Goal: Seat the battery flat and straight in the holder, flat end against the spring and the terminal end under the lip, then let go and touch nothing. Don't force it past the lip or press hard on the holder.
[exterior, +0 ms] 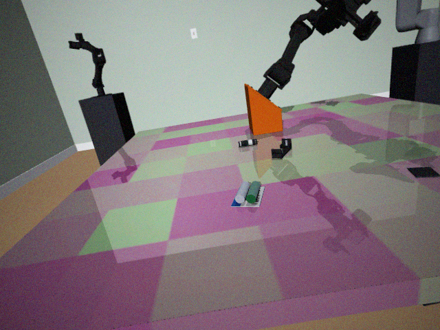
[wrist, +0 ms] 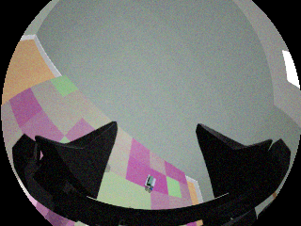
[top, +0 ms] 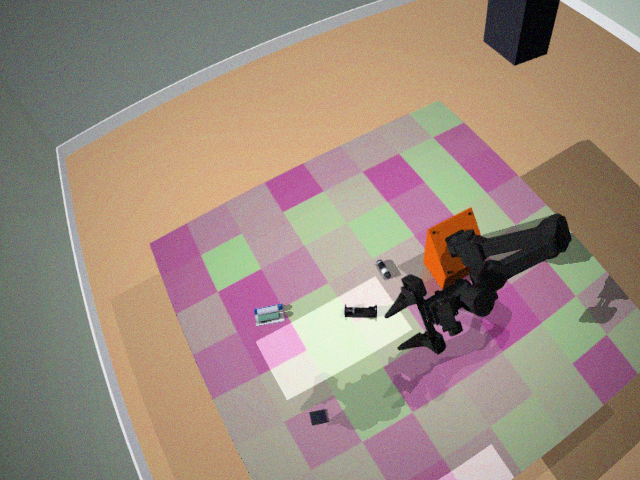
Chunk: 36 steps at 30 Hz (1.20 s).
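Observation:
The battery [top: 383, 269] [exterior: 247, 143], a small cylinder with black and silver-white bands, lies on its side on the checkered table, outside the holder. The black holder [top: 360, 311] [exterior: 278, 153] stands on the table a short way from it, with raised ends; its spring and lip are too small to tell apart. My gripper [top: 392, 332] [wrist: 157, 127] is open, its two black fingers wide apart and nothing between them. It is raised above the table, and the exterior view shows the arm high up. The wrist view looks mostly at the wall; I cannot make out battery or holder there.
A small tray with two cylinders, one green [exterior: 254, 192] [top: 268, 317], lies beyond the holder from the arm. An orange wedge-shaped block [top: 436, 258] [exterior: 266, 119] stands near the arm, close to the battery. A flat dark square [top: 318, 416] [exterior: 423, 172] lies off to one side.

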### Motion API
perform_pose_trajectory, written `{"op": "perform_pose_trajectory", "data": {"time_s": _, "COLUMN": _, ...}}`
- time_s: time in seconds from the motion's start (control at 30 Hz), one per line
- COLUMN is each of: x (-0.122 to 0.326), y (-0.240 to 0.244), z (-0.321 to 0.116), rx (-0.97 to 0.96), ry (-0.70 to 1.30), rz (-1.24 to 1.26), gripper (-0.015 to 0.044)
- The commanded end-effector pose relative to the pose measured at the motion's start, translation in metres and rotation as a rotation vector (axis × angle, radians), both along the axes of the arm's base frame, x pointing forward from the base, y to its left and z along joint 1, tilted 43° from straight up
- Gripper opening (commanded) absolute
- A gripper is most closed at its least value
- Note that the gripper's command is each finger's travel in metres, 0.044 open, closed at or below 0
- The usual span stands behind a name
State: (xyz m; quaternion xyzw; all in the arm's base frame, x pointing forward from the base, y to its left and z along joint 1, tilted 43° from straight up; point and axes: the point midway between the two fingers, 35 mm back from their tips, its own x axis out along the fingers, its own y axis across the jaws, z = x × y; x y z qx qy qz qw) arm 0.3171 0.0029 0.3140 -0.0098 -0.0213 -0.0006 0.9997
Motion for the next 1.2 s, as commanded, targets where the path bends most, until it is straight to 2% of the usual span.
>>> {"op": "perform_pose_trajectory", "data": {"time_s": 0.0, "x": 0.002, "y": 0.000, "z": -0.003, "rx": -0.014, "ry": 0.012, "rz": 0.000, "gripper": 0.0374}}
{"op": "perform_pose_trajectory", "data": {"time_s": 0.07, "x": 0.014, "y": -0.004, "z": -0.028, "rx": -0.121, "ry": 0.105, "rz": 0.004, "gripper": 0.0321}}
{"op": "perform_pose_trajectory", "data": {"time_s": 0.2, "x": 0.037, "y": -0.019, "z": -0.106, "rx": -0.416, "ry": 0.382, "rz": 0.076, "gripper": 0.0222}}
{"op": "perform_pose_trajectory", "data": {"time_s": 0.4, "x": 0.037, "y": -0.043, "z": -0.203, "rx": -0.686, "ry": 0.693, "rz": 0.288, "gripper": 0.0222}}
{"op": "perform_pose_trajectory", "data": {"time_s": 0.63, "x": 0.008, "y": -0.061, "z": -0.292, "rx": -0.828, "ry": 0.905, "rz": 0.622, "gripper": 0.0222}}
{"op": "perform_pose_trajectory", "data": {"time_s": 0.9, "x": -0.052, "y": -0.063, "z": -0.371, "rx": -0.817, "ry": 0.932, "rz": 1.088, "gripper": 0.0222}}
{"op": "perform_pose_trajectory", "data": {"time_s": 1.17, "x": -0.113, "y": -0.044, "z": -0.413, "rx": -0.667, "ry": 0.701, "rz": 1.432, "gripper": 0.0222}}
